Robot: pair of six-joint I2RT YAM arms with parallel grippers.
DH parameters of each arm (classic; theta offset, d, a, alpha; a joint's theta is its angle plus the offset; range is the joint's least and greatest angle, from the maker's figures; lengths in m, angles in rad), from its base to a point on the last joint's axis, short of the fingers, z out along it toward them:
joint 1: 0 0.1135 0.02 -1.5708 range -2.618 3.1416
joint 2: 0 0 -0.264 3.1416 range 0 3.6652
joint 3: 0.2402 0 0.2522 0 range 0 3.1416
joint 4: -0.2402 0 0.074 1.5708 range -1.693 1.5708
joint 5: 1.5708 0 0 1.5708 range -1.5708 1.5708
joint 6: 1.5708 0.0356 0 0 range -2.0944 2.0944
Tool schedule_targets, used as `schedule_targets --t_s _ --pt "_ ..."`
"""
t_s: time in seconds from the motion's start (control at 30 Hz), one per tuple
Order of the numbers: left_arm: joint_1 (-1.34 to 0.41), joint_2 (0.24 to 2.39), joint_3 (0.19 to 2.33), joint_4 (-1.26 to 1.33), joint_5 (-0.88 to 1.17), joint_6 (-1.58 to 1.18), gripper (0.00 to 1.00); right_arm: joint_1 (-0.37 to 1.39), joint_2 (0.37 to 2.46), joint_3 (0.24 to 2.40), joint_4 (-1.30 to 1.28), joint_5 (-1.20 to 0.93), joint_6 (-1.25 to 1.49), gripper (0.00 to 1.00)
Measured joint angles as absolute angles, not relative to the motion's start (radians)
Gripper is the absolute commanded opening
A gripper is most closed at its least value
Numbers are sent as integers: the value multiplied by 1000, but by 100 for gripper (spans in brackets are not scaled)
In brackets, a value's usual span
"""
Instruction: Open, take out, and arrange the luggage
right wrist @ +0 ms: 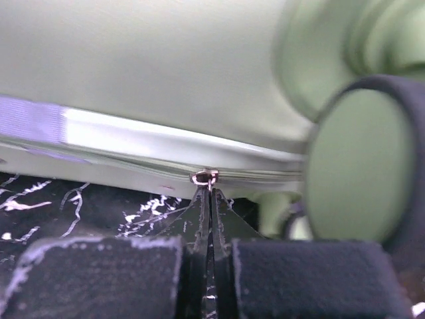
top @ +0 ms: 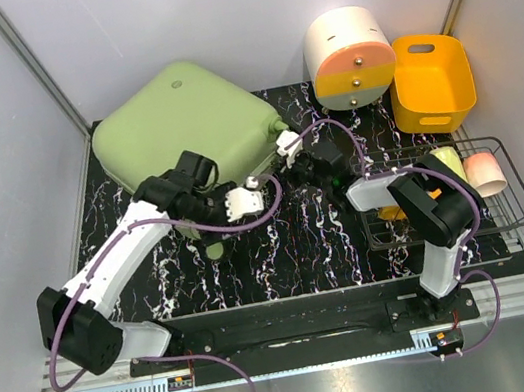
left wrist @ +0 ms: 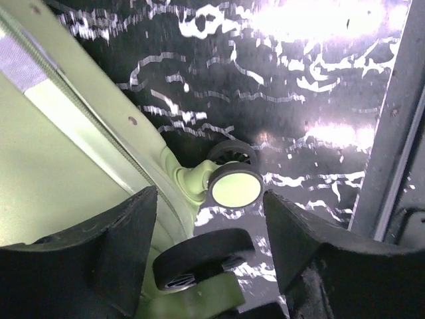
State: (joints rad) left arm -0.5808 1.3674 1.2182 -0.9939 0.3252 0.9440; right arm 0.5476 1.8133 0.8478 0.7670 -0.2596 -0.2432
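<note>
The luggage (top: pixel 182 119) lay closed at the back-left corner of the table (top: pixel 292 252), close to both walls. The right pincer (right wrist: pixel 211 242) was clamped together on the zip pull (right wrist: pixel 211 206) at the luggage's near-right edge. The left pincer (left wrist: pixel 208 193) stood apart at the near edge, with the wheels (left wrist: pixel 234 187) between its fingers. Bare tabletop stretched in front. A box (top: pixel 349 54), bin (top: pixel 435 84) and basket (top: pixel 512 203) crowded the right.

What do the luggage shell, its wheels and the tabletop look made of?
Luggage shell: likely hard moulded plastic, matte pale green, smooth with rounded corners. Wheels: probably black rubber tyres on green plastic hubs. Tabletop: glossy black marble-look with white veining and glare; stone or laminate, cannot tell.
</note>
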Motion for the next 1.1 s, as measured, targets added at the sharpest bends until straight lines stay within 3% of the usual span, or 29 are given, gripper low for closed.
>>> schedule_targets --t_s 0.3,0.67,1.1 --pt "-312 1300 1217 -1104 337 1009 70 535 1807 794 864 -219 -378 0" --pt "-201 1310 1223 -1115 336 1130 70 447 1875 839 945 -335 -384 0" --pt "-158 1310 1194 -1080 310 1235 70 389 2061 1111 899 -447 -259 0"
